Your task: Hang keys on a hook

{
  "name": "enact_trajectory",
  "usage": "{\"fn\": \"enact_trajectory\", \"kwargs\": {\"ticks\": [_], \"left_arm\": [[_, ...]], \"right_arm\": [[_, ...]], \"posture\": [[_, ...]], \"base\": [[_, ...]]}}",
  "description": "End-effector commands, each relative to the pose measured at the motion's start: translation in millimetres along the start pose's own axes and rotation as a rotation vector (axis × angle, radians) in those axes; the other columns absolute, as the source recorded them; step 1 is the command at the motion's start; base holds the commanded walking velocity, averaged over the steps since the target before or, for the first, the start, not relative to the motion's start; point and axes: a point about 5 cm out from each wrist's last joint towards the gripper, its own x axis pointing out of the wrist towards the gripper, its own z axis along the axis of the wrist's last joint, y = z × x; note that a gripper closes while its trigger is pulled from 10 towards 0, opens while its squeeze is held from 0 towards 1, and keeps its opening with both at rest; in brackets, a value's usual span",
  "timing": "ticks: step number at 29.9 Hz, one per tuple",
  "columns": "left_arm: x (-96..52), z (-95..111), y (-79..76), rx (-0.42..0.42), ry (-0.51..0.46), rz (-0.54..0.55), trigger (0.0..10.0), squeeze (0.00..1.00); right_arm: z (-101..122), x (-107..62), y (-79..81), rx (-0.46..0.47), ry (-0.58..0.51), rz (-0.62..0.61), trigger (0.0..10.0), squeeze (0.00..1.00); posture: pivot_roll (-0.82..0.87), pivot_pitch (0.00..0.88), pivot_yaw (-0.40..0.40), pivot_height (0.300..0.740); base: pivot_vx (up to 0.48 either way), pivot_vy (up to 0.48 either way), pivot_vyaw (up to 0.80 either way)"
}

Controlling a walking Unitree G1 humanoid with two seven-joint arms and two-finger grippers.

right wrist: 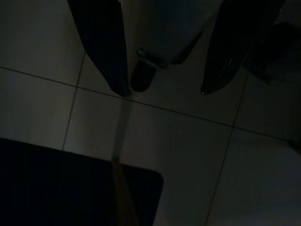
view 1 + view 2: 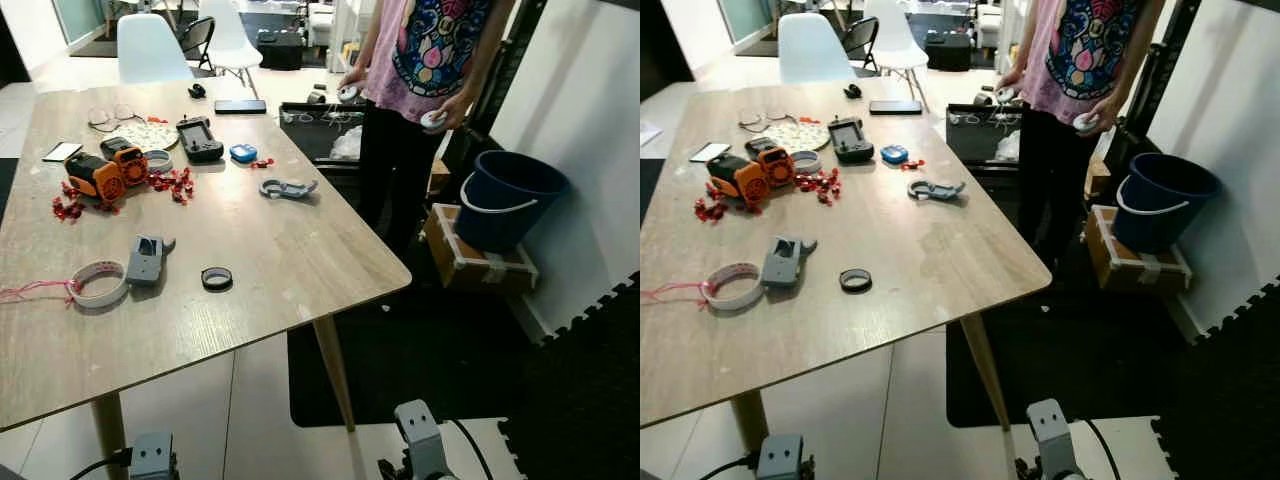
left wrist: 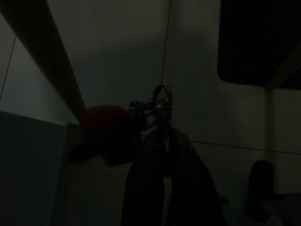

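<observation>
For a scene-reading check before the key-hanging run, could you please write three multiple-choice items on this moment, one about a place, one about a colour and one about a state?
1. Where does the dark blue plastic bucket stand?
A. on a taped cardboard box
B. on the table
C. on a white chair

2. What colour is the boxy little device among the scattered red bits on the pale wooden table?
A. green
B. orange and black
C. white

3. How are the right gripper's black fingers?
A. shut on a key
B. spread apart, nothing between
C. shut on a cloth

Answers: 1 A, it sits atop the taped cardboard box. 2 B, an orange body with black parts. 3 B, floor tiles show between the fingers.
</observation>
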Motion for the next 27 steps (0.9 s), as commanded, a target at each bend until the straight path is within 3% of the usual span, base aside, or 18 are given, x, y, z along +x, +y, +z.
{"fn": "enact_trajectory", "kwargs": {"ticks": [1,27], "left_arm": [[-0.1,0.5,-2.1,0.003,-0.009,-0.005,10.0,0.00],[0.6,4.0,-3.2,-0.038,-0.034,-0.016,10.0,0.00]], "right_arm": [[-4.3,-1.6,-2.2,0.010,0.014,-0.013,10.0,0.00],[-6.0,-1.5,-0.1,0.006,0.023,-0.001,10.0,0.00]], "posture": [[0.06,0.038,-0.061,0.740],[0.06,0.023,-0.072,0.740]], "base": [[0.000,0.000,0.00],[0.000,0.000,0.00]]}}
